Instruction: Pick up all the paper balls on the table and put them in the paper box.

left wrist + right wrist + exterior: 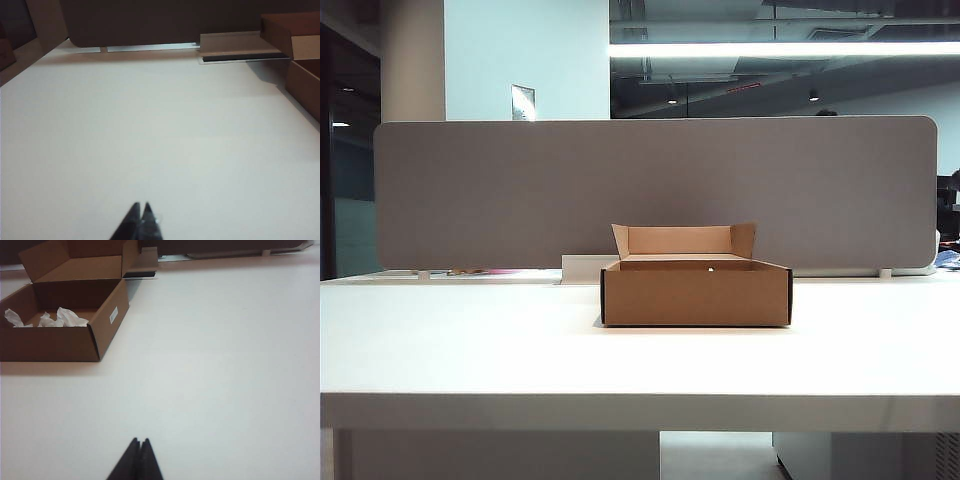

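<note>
The brown paper box (695,293) stands in the middle of the white table (470,340), its rear flap upright. In the right wrist view the paper box (107,322) holds crumpled white paper balls (62,318), lying inside on its floor. My right gripper (139,441) hangs over bare table well short of the box, shut and empty. My left gripper (141,205) is nearly shut with nothing visible in it, above bare table with a corner of the paper box (302,82) off to the side. Neither gripper shows in the exterior view.
A grey fabric divider (650,190) runs along the back of the table. A flat white box-like object (235,46) lies behind the cardboard box against the divider. The table's thick front edge (640,412) faces the exterior camera.
</note>
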Robot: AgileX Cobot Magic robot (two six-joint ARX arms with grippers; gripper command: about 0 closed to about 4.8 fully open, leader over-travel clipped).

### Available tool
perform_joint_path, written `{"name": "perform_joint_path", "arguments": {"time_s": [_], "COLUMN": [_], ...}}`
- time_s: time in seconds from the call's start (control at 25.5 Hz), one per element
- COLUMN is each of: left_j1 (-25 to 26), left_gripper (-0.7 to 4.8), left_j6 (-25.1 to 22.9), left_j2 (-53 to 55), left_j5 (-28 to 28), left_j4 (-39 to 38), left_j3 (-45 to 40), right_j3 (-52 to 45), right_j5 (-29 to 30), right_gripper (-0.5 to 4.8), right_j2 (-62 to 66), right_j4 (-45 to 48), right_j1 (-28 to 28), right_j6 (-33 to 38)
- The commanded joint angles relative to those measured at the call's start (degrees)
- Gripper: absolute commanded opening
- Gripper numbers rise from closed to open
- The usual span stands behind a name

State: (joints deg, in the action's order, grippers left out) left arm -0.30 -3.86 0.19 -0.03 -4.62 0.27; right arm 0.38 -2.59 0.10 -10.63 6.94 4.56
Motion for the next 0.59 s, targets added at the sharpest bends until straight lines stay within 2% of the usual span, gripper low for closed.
{"name": "perform_joint_path", "arguments": {"time_s": [0.04, 0.59], "left_j1": [0.0, 0.0], "left_gripper": [-0.03, -0.03], "left_j6": [-0.2, -0.2], "left_j2": [0.0, 0.0], "left_j5": [0.3, 0.3], "left_j4": [0.3, 0.0], "left_j3": [0.2, 0.2], "right_j3": [-0.3, -0.3], "right_j5": [-0.1, -0.1], "right_gripper": [-0.06, -0.06], "right_j2": [-0.1, -0.1], "right_j4": [0.4, 0.4], "right_j1": [0.0, -0.1], "right_j6": [0.1, 0.2]}}
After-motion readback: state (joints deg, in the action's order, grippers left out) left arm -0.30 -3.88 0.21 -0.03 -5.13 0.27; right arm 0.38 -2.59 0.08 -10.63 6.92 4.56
